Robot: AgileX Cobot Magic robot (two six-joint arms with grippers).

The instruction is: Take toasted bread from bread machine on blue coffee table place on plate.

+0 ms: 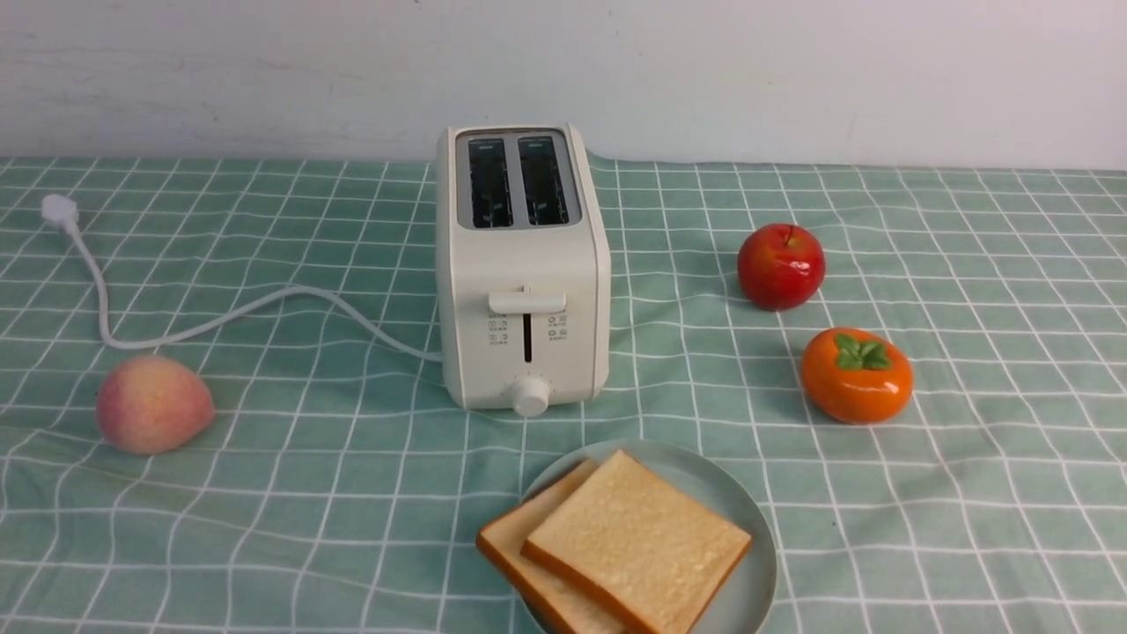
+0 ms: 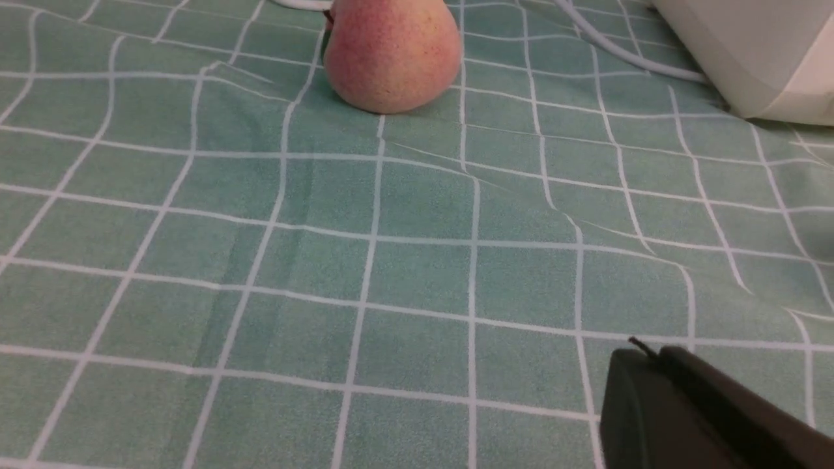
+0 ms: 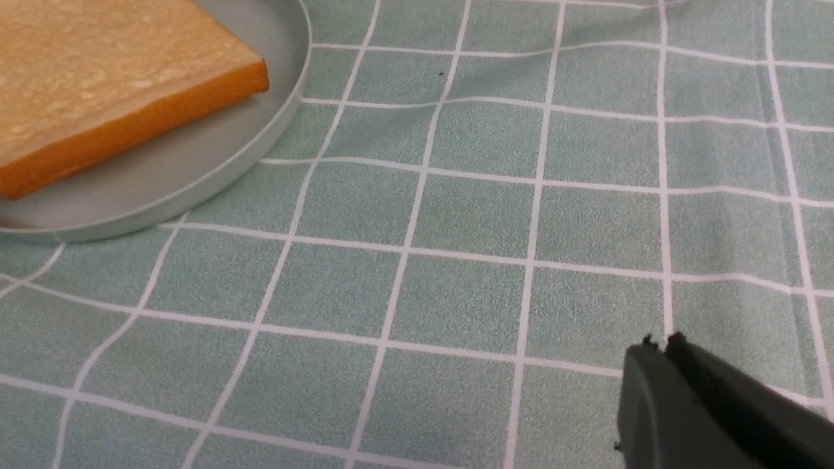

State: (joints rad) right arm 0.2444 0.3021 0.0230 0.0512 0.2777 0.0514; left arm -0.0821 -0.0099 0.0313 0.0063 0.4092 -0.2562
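Two slices of toasted bread (image 1: 629,546) lie overlapping on the pale plate (image 1: 757,563) at the front centre of the teal grid cloth (image 1: 352,493). The cream toaster (image 1: 524,291) stands behind the plate with both slots empty. Neither arm shows in the front view. My left gripper (image 2: 651,355) is shut and empty, low over the cloth, with the toaster's corner (image 2: 756,58) ahead. My right gripper (image 3: 661,345) is shut and empty over the cloth, apart from the plate (image 3: 195,163) and the toast (image 3: 117,78).
A peach (image 1: 154,403) lies at the left and shows in the left wrist view (image 2: 391,55). A red apple (image 1: 781,266) and an orange persimmon (image 1: 857,374) lie at the right. The toaster's white cord (image 1: 220,321) runs left to its plug (image 1: 58,211).
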